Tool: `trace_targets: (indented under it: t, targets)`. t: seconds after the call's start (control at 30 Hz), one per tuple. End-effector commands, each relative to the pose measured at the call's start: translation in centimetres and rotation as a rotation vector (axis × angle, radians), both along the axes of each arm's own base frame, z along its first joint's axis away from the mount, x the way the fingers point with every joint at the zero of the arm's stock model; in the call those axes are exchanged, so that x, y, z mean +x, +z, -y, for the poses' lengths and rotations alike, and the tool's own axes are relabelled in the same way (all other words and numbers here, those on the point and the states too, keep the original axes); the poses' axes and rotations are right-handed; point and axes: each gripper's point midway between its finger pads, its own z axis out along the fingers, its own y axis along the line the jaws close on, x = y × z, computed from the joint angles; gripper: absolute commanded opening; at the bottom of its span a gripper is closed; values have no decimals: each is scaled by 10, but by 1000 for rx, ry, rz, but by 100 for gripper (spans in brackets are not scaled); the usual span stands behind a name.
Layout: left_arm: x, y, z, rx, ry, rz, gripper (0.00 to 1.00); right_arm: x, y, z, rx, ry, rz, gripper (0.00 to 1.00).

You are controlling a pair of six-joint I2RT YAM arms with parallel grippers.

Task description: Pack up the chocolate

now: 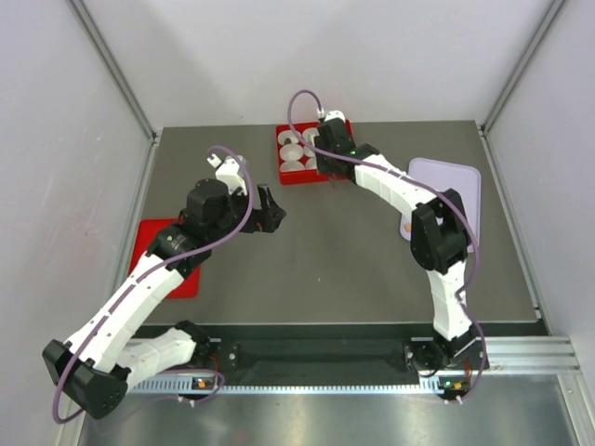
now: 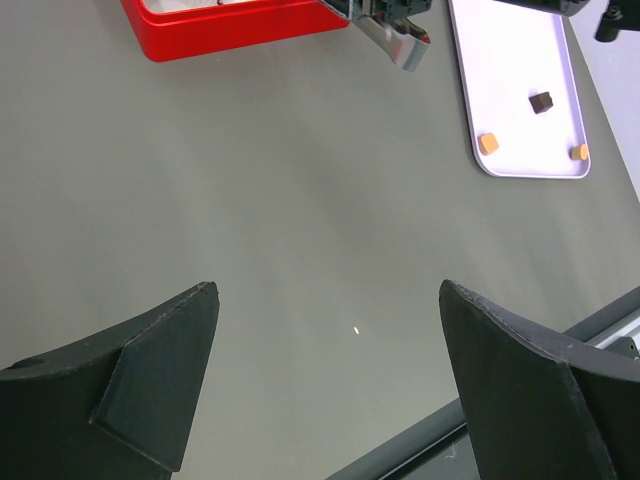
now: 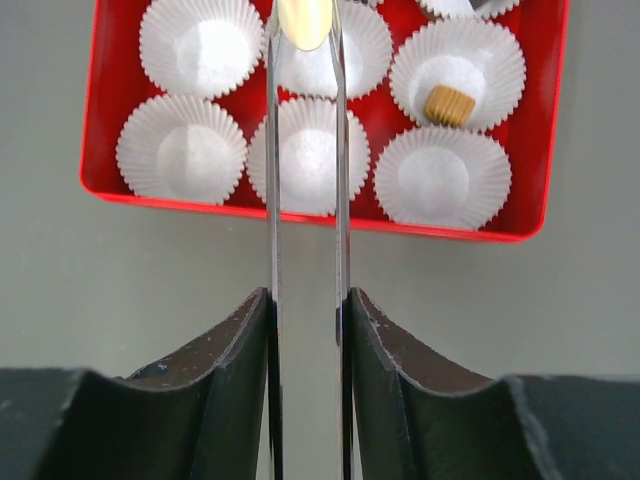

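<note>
R tool is partly open around metal tongs, held over red box of paper cups. One tan chocolate is seated in a cup. L tool is held wide open, empty, above surface. A dark chocolate and two orange chocolates are seen on lilac tray.

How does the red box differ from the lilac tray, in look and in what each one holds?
The red box has upright walls; the lilac tray is shallow with only a low lip. The red box holds white fluted paper cups, one with a tan chocolate in it; the lilac tray holds three loose chocolates, one dark and two tan-orange, without cups. Both are rectangular and lie flat on the table.
</note>
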Motion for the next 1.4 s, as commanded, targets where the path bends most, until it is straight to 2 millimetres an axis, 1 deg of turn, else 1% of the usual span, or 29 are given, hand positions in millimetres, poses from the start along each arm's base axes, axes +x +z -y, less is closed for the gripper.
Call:
trace_targets:
  t: [0.0,0.13,0.4,0.5,0.63,0.7,0.77,0.8,0.87,0.9,0.97,1.0,1.03,1.07,1.1,1.13,1.17,1.2,1.23,1.27,1.3,1.33,1.37]
  targets:
    - [3,17,-3,-4,8,52,96,19,34,-18,46,10,114,35]
    - [3,17,-3,-2,10,53,97,20,37,-17,47,5,122,36]
    - [2,20,-1,-13,3,53,96,17,43,-6,12,-19,131,38]
    - [1,24,-2,-21,4,59,97,16,43,-5,11,-20,128,42]
    - [-1,27,-3,-21,6,59,97,15,44,-6,12,-16,129,42]
    - [-1,30,-4,-24,8,64,97,15,51,-3,7,-18,142,42]
    - [-2,31,-5,-23,11,65,96,13,66,4,-7,-26,168,41]
    - [-3,32,-5,-26,9,69,97,11,86,8,-5,-29,201,41]
    - [-4,32,-5,-28,8,69,96,8,107,21,-21,-54,235,40]
    - [-4,32,-5,-29,7,69,96,1,133,30,-18,-60,274,41]
    - [-5,32,-4,-35,3,66,96,-8,149,51,-45,-97,287,40]
    - [-5,32,-4,-36,3,68,96,-19,173,62,-29,-113,321,40]
    - [-6,33,-4,-45,3,69,96,-26,169,74,-49,-132,307,40]
    - [-6,33,-3,-51,0,74,97,-33,166,92,-69,-156,282,40]
    - [-7,33,-3,-57,-3,75,97,-49,164,110,-69,-193,265,40]
    - [-7,32,-3,-58,-4,72,96,-57,158,128,-84,-235,239,40]
    - [-9,32,-3,-60,-8,73,96,-65,147,159,-105,-296,189,40]
    - [-9,31,-2,-62,-9,73,96,-78,150,179,-71,-347,179,40]
    - [-9,31,-2,-65,-10,74,96,-89,125,194,-72,-359,109,40]
    - [-9,30,-2,-66,-11,74,97,-94,117,227,-60,-431,76,40]
    - [-10,30,0,-70,-20,75,97,-113,105,240,-30,-437,29,40]
    - [-11,29,0,-71,-23,70,97,-121,102,253,-19,-459,18,40]
    - [-11,28,1,-73,-29,68,96,-128,96,278,-16,-517,2,40]
